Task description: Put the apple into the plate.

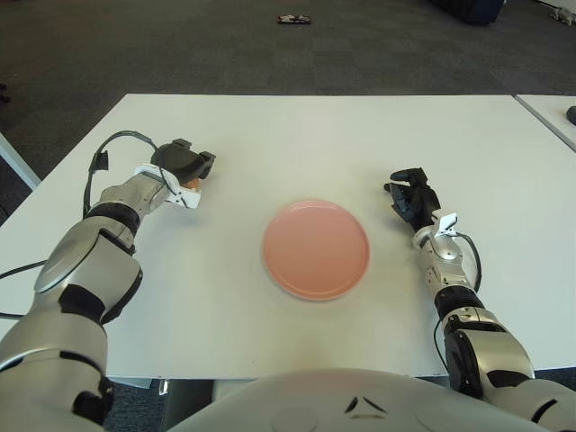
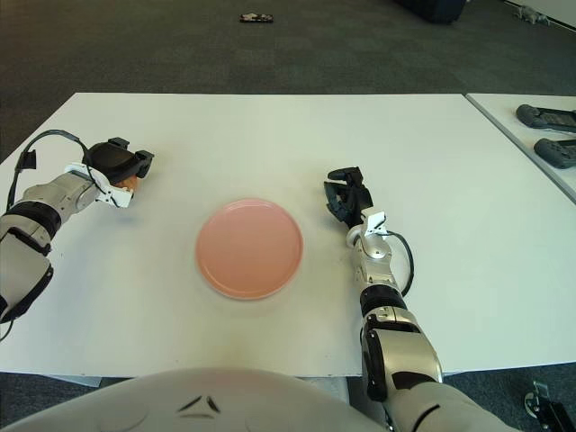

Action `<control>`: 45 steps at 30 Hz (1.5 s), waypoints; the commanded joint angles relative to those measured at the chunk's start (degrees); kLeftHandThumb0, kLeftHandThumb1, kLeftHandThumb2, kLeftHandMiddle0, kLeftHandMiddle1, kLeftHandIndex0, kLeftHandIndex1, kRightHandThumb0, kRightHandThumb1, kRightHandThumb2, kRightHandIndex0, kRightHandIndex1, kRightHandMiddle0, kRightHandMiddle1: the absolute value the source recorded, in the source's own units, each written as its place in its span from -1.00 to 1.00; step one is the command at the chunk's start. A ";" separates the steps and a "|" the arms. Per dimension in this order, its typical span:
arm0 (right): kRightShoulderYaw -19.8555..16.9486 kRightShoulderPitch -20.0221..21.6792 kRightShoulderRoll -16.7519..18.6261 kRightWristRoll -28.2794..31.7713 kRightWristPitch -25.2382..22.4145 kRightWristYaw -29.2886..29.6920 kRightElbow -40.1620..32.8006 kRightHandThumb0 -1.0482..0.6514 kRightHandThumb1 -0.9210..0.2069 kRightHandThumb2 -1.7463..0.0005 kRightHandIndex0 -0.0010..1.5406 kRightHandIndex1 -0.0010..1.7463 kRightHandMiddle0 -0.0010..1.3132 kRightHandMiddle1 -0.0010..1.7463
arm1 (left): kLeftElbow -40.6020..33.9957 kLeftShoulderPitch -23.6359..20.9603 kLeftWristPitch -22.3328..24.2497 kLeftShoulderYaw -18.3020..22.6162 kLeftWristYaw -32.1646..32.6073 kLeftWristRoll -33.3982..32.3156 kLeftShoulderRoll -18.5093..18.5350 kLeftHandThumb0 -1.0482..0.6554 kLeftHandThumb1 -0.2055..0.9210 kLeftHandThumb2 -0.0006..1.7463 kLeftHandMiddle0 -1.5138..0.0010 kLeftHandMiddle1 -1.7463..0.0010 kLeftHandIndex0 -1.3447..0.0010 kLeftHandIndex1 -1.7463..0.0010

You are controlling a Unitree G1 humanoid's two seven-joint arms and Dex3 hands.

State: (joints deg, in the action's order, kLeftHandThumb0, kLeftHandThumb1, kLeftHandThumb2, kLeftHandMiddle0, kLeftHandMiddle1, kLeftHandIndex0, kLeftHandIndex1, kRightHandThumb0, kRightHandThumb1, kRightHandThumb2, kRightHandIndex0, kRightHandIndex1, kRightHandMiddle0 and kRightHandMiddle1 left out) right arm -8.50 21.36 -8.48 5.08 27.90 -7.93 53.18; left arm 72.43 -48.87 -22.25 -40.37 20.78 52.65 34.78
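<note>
Reaching out flat, the left robot hand (image 1: pixel 184 165) curls over the apple (image 1: pixel 192 183), left of the plate (image 1: pixel 315 249)

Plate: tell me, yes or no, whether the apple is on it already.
No. The pink plate holds nothing, and the apple is off to its left, mostly covered by the left hand closed over it.

No readable text, label, brand or number anywhere — not on the table, the plate, the arms — none on the floor items
</note>
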 commanded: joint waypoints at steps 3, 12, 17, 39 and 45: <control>0.02 -2.78 0.10 -0.29 -3.30 -0.20 2.85 -0.18 -1.00 0.46 -0.55 0.41 -0.62 0.94 | -0.33 0.61 0.24 1.85 -2.18 -2.34 -0.93 0.22 -0.40 0.71 0.14 -0.96 0.03 -0.93; 0.02 -2.78 0.10 -0.29 -3.30 -0.20 2.85 -0.18 -1.00 0.46 -0.55 0.41 -0.62 0.94 | -1.98 -0.73 -1.10 3.51 -2.36 -4.10 -0.38 0.22 -0.38 0.72 0.17 -0.99 0.06 -0.97; -0.03 -2.65 0.02 -0.26 -3.29 -0.27 3.07 -0.18 -1.00 0.46 -0.55 0.41 -0.62 0.94 | -1.94 0.49 -2.70 7.76 -0.42 -8.58 -1.52 0.22 -0.37 0.72 0.18 -1.00 0.07 -0.98; -0.11 -2.40 -0.01 -0.28 -3.30 -0.31 3.38 -0.18 -1.00 0.46 -0.55 0.41 -0.62 0.94 | -6.71 1.40 -9.14 23.63 -12.34 -27.52 -4.60 0.22 -0.71 0.97 -0.14 -1.00 0.00 -0.99; -0.14 -2.20 -0.03 -0.30 -3.32 -0.31 3.62 -0.18 -1.00 0.46 -0.55 0.41 -0.62 0.94 | -7.61 1.88 -9.57 25.37 -13.32 -29.04 -5.09 0.23 -0.61 0.90 -0.10 -0.97 0.07 -1.00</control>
State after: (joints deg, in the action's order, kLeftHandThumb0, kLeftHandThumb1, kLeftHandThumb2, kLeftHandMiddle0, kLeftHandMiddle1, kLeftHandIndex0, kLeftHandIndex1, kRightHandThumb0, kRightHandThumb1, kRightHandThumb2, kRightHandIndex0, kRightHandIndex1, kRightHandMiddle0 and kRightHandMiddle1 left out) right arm -8.58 21.67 -8.59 5.08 27.90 -8.33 53.61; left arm 65.23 -47.94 -31.59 -15.94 8.47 24.54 30.02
